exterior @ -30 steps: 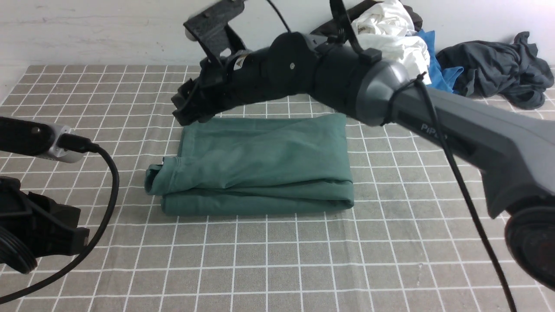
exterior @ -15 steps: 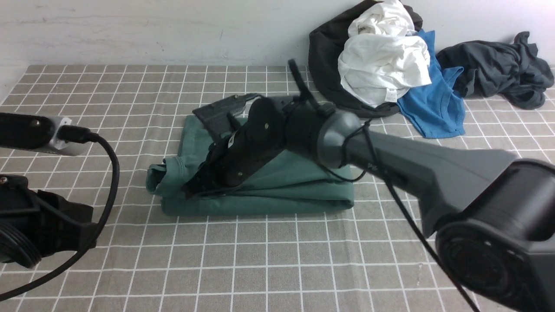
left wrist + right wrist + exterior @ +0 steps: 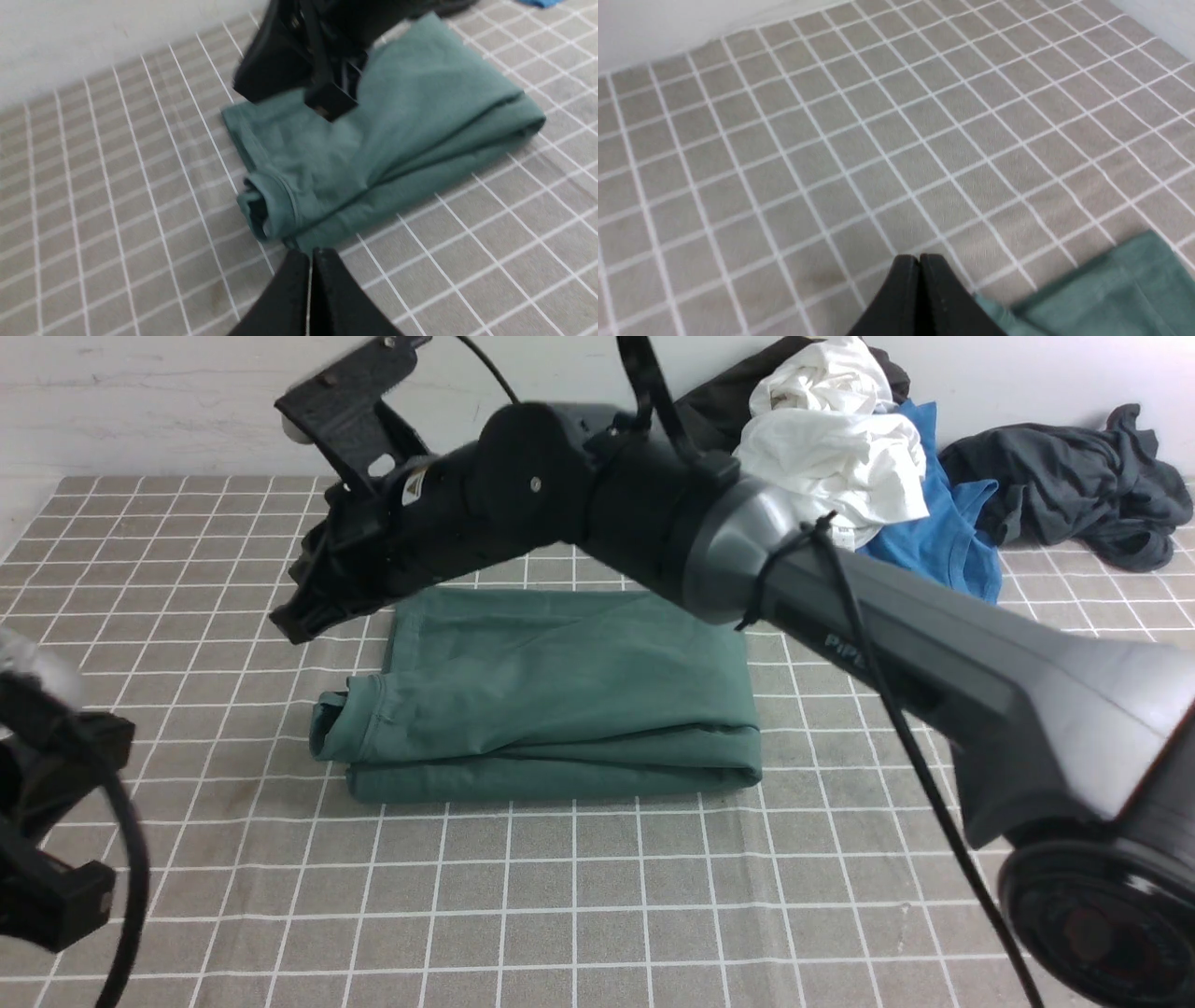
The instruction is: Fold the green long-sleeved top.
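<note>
Right gripper (image 3: 291, 616): fingers pressed together, nothing between them. It hangs above the checked tablecloth (image 3: 653, 896), off the far left corner of the green long-sleeved top (image 3: 560, 700). In the right wrist view that corner lies well to the right of the closed tips and about level, apart from them.

Left gripper (image 3: 310, 254): fingers also pressed together and empty. The garment's near left end lies just ahead of it, where a rolled edge bulges out of the stack.

Condition of the work: the top lies flat on the cloth as a compact rectangle of several stacked layers. No sleeve shows loose, and neither gripper has hold of the fabric. By appearance, the folding is essentially complete.

Outstanding, as a judgement only:
- tidy the rolled edge at the left end, if a neater stack is wanted;
- withdraw both arms.

A heap of other clothes (image 3: 822, 457) lies well apart from both grippers, beyond the right arm.
</note>
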Action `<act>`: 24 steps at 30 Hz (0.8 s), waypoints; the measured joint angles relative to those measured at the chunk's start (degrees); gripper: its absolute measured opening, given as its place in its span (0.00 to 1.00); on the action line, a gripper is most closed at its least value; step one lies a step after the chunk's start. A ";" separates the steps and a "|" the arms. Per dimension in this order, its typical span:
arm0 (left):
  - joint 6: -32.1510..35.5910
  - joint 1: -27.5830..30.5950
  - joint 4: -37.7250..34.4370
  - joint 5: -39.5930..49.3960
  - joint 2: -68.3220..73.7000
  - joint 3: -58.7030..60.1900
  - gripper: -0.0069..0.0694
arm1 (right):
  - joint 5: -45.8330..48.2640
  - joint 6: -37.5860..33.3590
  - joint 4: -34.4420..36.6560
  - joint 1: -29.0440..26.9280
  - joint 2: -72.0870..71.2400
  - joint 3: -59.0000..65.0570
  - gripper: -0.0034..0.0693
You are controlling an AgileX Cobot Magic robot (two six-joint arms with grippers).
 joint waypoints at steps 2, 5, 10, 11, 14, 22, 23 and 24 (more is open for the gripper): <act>0.99 -0.02 -0.07 -1.63 -3.63 1.26 0.08 | 4.43 0.00 -2.32 -0.42 -1.90 0.00 0.03; 2.56 -0.02 -0.21 -7.22 -12.48 6.14 0.08 | 10.95 0.26 -8.77 -2.24 -9.12 0.72 0.03; 5.22 -0.02 -0.21 -14.62 -23.16 13.45 0.08 | 9.46 2.18 -13.94 -6.17 -24.34 7.99 0.03; 6.13 -0.02 -0.21 -15.97 -25.40 15.11 0.08 | 8.20 2.25 -15.28 -7.31 -29.67 10.85 0.03; 7.73 -0.02 -0.26 -18.99 -29.06 18.60 0.08 | 6.47 2.25 -18.18 -9.98 -39.10 18.51 0.03; 8.26 -1.24 -1.92 -24.24 -31.70 23.88 0.08 | 12.52 8.69 -24.80 -18.44 -61.85 46.31 0.03; 8.26 -1.70 -3.05 -24.98 -31.70 23.88 0.08 | 13.84 9.18 -24.92 -18.91 -63.74 49.34 0.03; 8.20 -2.28 -3.73 -25.53 -31.70 23.88 0.08 | 15.09 10.12 -24.98 -19.53 -66.02 52.32 0.03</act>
